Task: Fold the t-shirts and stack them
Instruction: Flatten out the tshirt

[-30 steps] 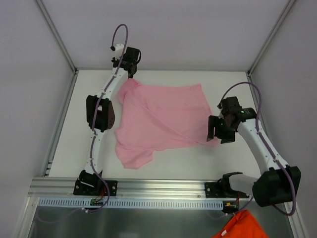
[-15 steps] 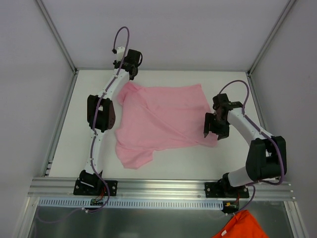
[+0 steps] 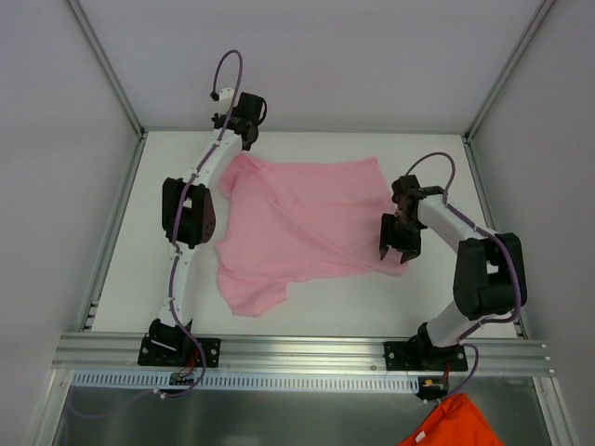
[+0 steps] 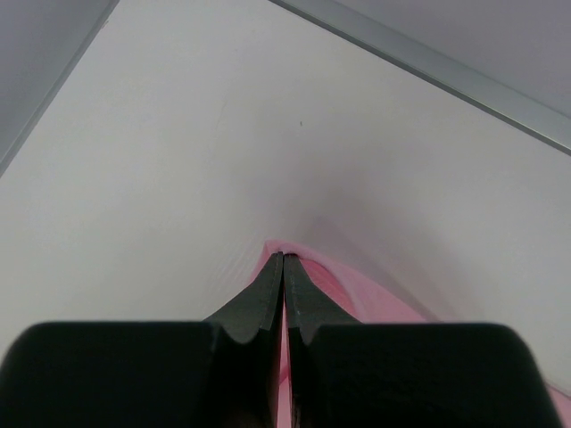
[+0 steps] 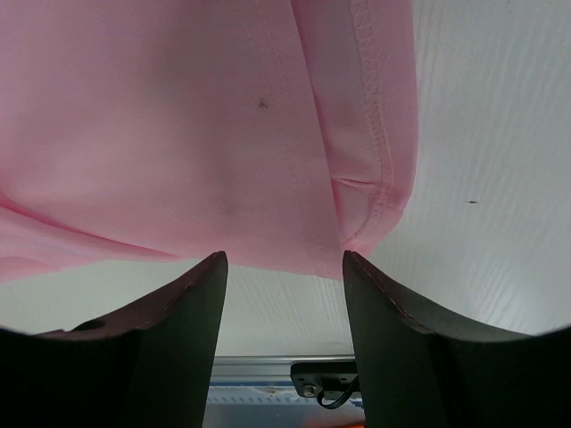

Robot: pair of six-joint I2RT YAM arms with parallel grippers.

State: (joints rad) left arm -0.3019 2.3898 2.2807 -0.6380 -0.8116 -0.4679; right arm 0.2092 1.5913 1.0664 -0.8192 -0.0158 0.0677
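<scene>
Top view: the t-shirt (image 3: pixel 297 228) lay spread and creased on the surface (image 3: pixel 353 297), with the left tool (image 3: pixel 246 141) at its far left corner, the right tool (image 3: pixel 395 253) over its near right corner, and an orange cloth (image 3: pixel 456 423) beyond the rail at near right. Left wrist view: the left tool (image 4: pixel 283 259) was closed tight, with a fold of the t-shirt (image 4: pixel 339 290) pinched at its tips. Right wrist view: the right tool (image 5: pixel 284 259) stood partly open and gripped nothing, and the hemmed corner of the t-shirt (image 5: pixel 178 116) lay flat on the surface (image 5: pixel 482 134) just past its fingertips.
</scene>
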